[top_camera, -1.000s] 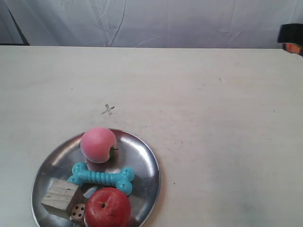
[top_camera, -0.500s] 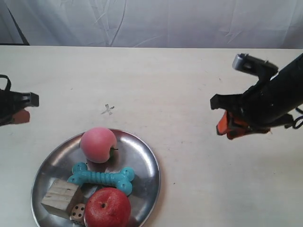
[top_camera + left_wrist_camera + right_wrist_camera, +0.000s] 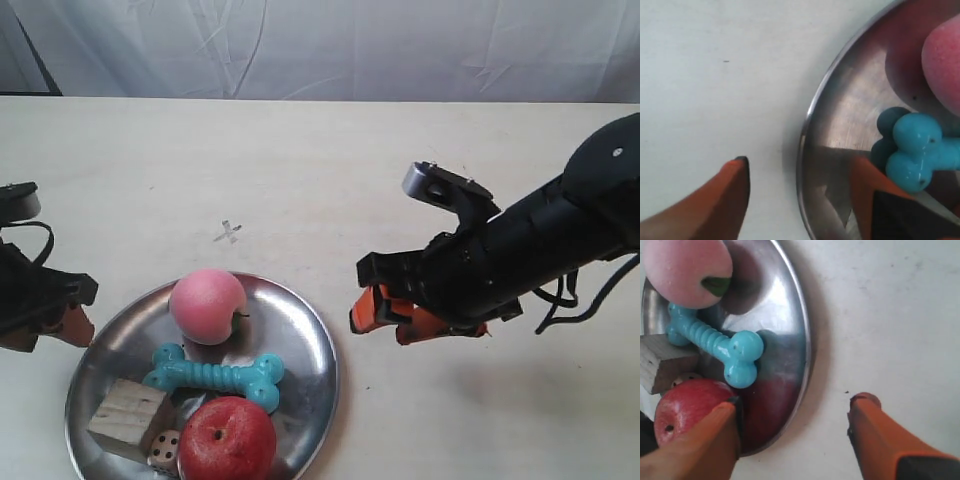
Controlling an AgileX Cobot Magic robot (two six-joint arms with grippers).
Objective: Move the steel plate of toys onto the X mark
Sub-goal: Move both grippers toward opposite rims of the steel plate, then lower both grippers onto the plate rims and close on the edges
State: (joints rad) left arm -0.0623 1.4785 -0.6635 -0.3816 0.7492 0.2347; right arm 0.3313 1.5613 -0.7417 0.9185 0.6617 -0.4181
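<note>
The steel plate point(image 3: 303, 330) lies at the table's front left and holds the pink peach point(image 3: 207, 305), turquoise bone point(image 3: 215, 375), red apple point(image 3: 228, 438), wooden block point(image 3: 128, 418) and die point(image 3: 165, 450). The X mark point(image 3: 228, 232) is on the bare table just behind the plate. My left gripper point(image 3: 47, 333) is open beside the plate's left edge; in its wrist view the left gripper point(image 3: 799, 161) has the plate's rim point(image 3: 807, 130) between its fingers. My right gripper point(image 3: 392, 320) is open too, above the bare table to the right of the plate.
The pale tabletop point(image 3: 450, 170) stretches wide behind and right of the plate. A white cloth backdrop point(image 3: 330, 45) hangs along the far edge. The right arm's black body point(image 3: 530, 250) reaches in over the table's right half.
Both arms have come in from the sides and dropped toward the plate, one to each side of it. The plate and toys have not moved.
</note>
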